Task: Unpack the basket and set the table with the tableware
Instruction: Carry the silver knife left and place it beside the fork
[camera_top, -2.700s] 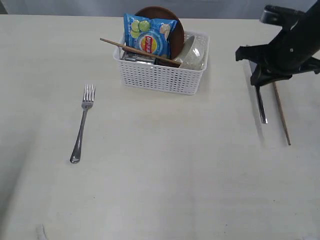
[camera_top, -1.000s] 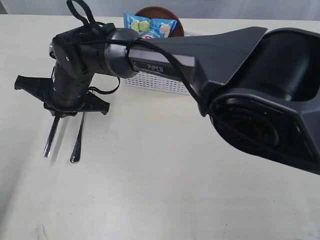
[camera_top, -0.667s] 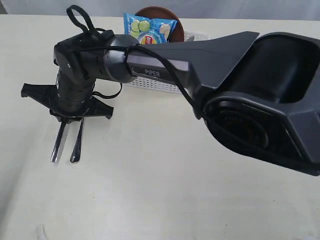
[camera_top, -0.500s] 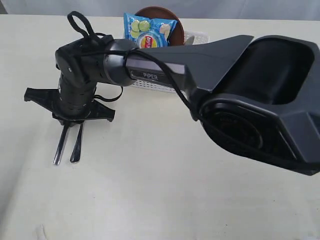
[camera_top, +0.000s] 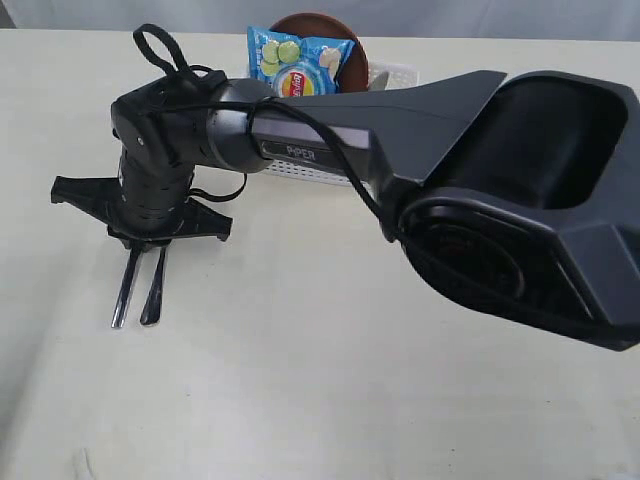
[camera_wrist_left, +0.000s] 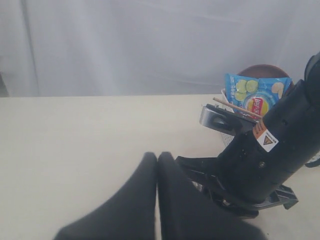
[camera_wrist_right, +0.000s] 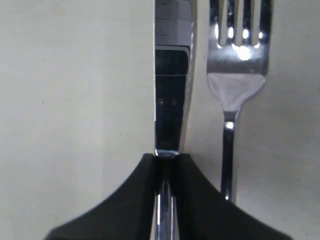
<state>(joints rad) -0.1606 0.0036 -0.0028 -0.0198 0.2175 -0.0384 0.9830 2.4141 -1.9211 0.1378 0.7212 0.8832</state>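
Nearest the camera, the steel knife (camera_top: 124, 295) sat pinched in the right claw (camera_top: 140, 240), long axis parallel to the fork (camera_top: 155, 290), which lay flat on the surface (camera_top: 300, 400). The knife was just beside the fork on its outer side; the wrist view showed a thin gap, no contact. The claw was closed down to the knife's width, gripping it partway along its length, with the wide flat part sticking out ahead of the fingertips. Could not tell if the knife was fully down on the surface yet. Judgement: the knife is stiff, thin, light and slick polished steel, so it could twist or slide in the pads; a grip across the narrow side edges near the middle looks right. The left claw (camera_wrist_left: 157, 160) hung back, fingers together, holding nothing. Farther off, behind the reaching arm, the basket (camera_top: 392, 72) held the blue chip bag (camera_top: 300, 62) and the brown plate (camera_top: 330, 25), not yet unpacked.
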